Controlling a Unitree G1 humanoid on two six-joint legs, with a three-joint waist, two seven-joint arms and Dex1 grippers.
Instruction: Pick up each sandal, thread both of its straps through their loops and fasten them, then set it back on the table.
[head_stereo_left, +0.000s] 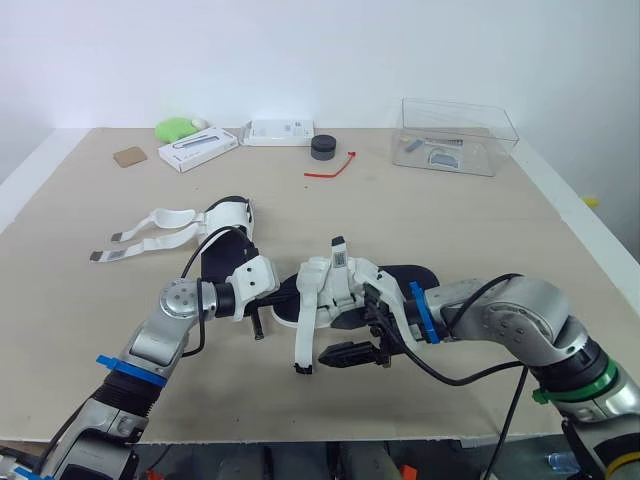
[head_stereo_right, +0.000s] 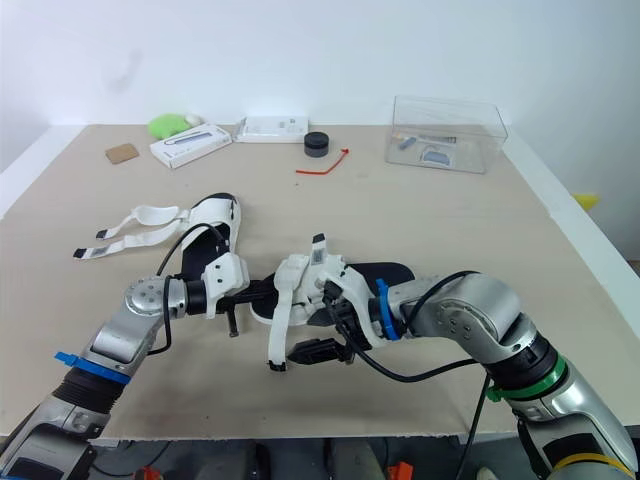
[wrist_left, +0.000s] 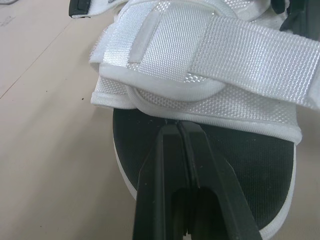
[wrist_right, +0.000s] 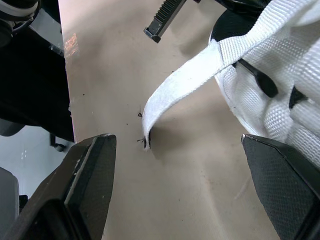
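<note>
The near sandal (head_stereo_left: 345, 285), with a black sole and white straps, lies at the table's front centre. My left gripper (head_stereo_left: 283, 297) reaches it from the left. In the left wrist view, this gripper (wrist_left: 179, 127) is shut, its tips at the rim of the sandal's white upper (wrist_left: 200, 55). One loose strap (head_stereo_left: 305, 335) hangs off the sandal's front toward the table. My right gripper (head_stereo_left: 365, 335) is just right of the strap, open. In the right wrist view, the strap (wrist_right: 175, 95) dangles between the spread fingers (wrist_right: 90, 185). The second sandal (head_stereo_left: 225, 230) lies behind to the left, its straps (head_stereo_left: 150, 232) undone.
Along the back stand a clear plastic box (head_stereo_left: 458, 135), a black round lid (head_stereo_left: 323, 146), a red tie (head_stereo_left: 333, 167), two white boxes (head_stereo_left: 198, 149), a green object (head_stereo_left: 177, 127) and a brown square (head_stereo_left: 129, 156). The table's front edge (head_stereo_left: 300, 440) runs close below my arms.
</note>
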